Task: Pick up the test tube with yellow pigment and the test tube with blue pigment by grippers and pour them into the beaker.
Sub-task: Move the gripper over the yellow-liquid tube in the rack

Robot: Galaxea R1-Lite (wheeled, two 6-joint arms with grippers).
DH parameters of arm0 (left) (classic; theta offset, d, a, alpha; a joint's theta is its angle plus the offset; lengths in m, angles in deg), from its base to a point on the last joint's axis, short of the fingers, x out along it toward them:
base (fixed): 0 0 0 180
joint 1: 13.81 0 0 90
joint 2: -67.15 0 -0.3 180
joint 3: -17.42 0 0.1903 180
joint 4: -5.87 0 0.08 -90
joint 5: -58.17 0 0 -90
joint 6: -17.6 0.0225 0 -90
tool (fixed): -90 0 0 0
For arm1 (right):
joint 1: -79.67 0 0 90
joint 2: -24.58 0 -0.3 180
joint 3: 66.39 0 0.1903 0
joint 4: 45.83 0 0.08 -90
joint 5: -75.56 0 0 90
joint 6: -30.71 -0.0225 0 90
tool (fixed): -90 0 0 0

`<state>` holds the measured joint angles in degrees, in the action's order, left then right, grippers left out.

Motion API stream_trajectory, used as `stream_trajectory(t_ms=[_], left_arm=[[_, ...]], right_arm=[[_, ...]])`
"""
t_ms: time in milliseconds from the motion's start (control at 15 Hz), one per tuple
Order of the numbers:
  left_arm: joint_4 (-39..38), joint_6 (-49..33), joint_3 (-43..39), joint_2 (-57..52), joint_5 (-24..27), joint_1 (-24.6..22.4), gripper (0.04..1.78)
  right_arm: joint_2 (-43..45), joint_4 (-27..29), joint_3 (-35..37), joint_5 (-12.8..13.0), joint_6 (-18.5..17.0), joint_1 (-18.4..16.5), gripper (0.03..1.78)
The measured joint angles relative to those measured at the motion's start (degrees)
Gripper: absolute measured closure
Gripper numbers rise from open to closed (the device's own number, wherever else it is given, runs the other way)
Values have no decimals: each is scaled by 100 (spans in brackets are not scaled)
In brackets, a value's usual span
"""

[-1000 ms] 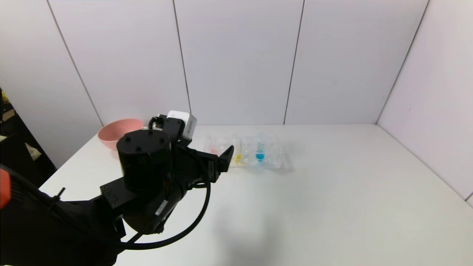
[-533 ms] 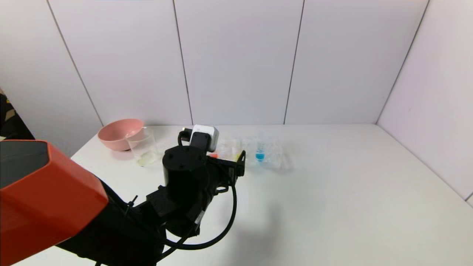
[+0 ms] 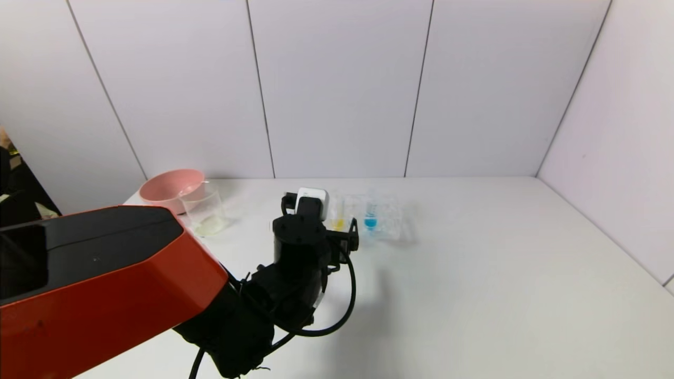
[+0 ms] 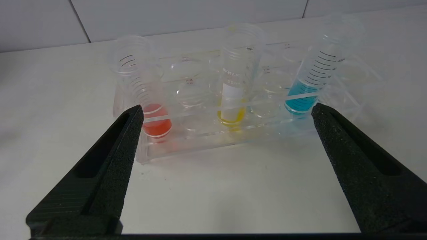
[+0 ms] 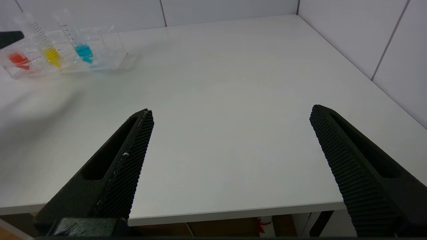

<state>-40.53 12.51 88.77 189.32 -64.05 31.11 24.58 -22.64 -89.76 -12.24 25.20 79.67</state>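
Observation:
The test tube with yellow pigment [image 3: 337,218] [image 4: 233,83] and the test tube with blue pigment [image 3: 370,217] [image 4: 308,86] stand in a clear rack [image 4: 200,140] at the table's back middle. My left gripper [image 3: 339,237] [image 4: 227,110] is open just in front of the rack. It is centred on the yellow tube and touches nothing. Its fingertips line up with the red tube and the blue tube. The beaker [image 3: 205,213] stands to the left of the rack, beside the bowl. My right gripper [image 5: 232,111] is open and empty over the table's front edge.
A tube with red-orange liquid [image 4: 146,100] stands at the rack's left end. A pink bowl [image 3: 168,189] sits at the back left, behind the beaker. White walls close the back and right side. My orange left arm [image 3: 105,273] fills the head view's lower left.
My left arm has reached forward and to the right, bringing the open gripper up to the rack. The beaker, hidden behind the arm a second ago, now shows.

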Motion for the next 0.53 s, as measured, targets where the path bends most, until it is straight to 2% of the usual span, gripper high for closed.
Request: stream_trajectory(t_ms=[533], left_arm=[[185, -99, 651, 400, 6, -133, 6]], right_arm=[[0, 0, 0, 0, 4, 0, 10]])
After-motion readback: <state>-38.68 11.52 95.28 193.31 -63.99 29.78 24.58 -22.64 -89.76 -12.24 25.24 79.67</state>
